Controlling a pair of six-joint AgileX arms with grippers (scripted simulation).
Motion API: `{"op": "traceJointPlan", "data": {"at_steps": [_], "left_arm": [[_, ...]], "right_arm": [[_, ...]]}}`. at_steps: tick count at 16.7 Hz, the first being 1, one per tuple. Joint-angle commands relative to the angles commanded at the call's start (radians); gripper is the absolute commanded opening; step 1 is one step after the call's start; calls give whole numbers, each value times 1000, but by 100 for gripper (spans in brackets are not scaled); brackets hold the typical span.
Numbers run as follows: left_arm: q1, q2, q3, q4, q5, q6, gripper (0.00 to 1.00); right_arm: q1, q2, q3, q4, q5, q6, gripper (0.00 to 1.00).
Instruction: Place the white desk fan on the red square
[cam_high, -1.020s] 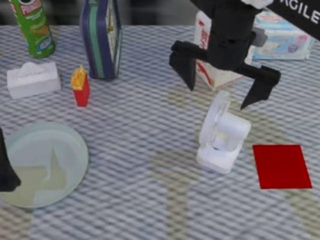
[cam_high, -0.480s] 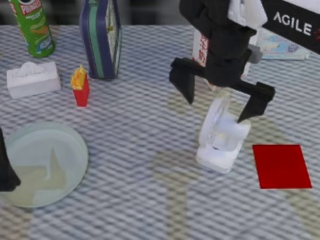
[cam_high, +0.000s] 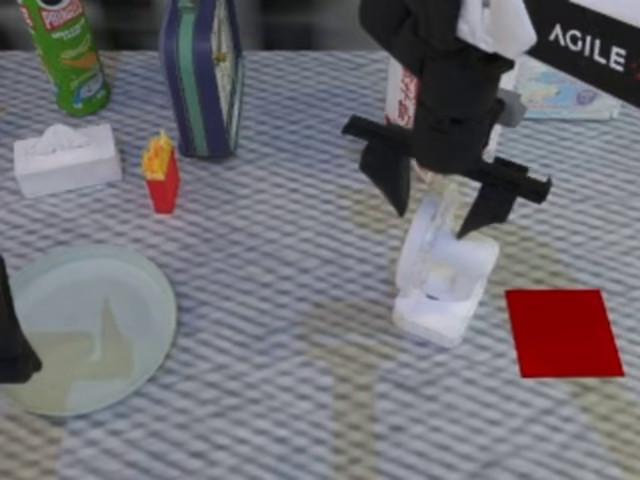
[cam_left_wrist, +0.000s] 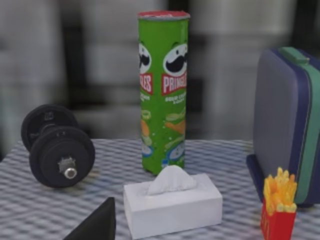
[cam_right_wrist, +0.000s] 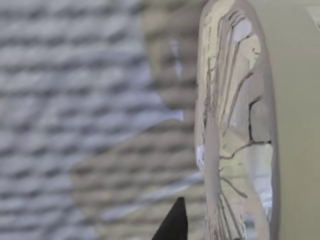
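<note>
Pincer, right (cam_high: 437, 211): fingers closed on white desk fan's (cam_high: 441, 270) head; fan stands on surface just left of red square (cam_high: 563, 332). Keep closed while lifting. Left arm parked.

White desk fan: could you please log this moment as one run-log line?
right hand: closed on white desk fan head | fan: on table, beside red square | left arm: parked at left edge

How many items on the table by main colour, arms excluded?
White: 3, the white desk fan, tissue box, milk carton
Red: 2, the red square, fries box
Green: 2, chips can, pale green plate
Navy: 1, lunch case
Black: 1, dumbbell
Pale blue: 1, wipes pack
Total: 10
</note>
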Motion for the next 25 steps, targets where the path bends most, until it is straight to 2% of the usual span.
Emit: {"op": "traceJointPlan", "data": {"at_steps": [5, 6, 15, 22, 25], "left_arm": [[0, 0, 0, 0, 0, 0, 100], [0, 0, 0, 0, 0, 0, 100], [0, 0, 0, 0, 0, 0, 100], [0, 0, 0, 0, 0, 0, 100], [0, 0, 0, 0, 0, 0, 100]], "right_arm": [[0, 0, 0, 0, 0, 0, 2], [0, 0, 0, 0, 0, 0, 0], [-2, -5, 1, -4, 0, 1, 0], [5, 24, 224, -196, 0, 1, 0], [5, 25, 249, -220, 1, -1, 0]]}}
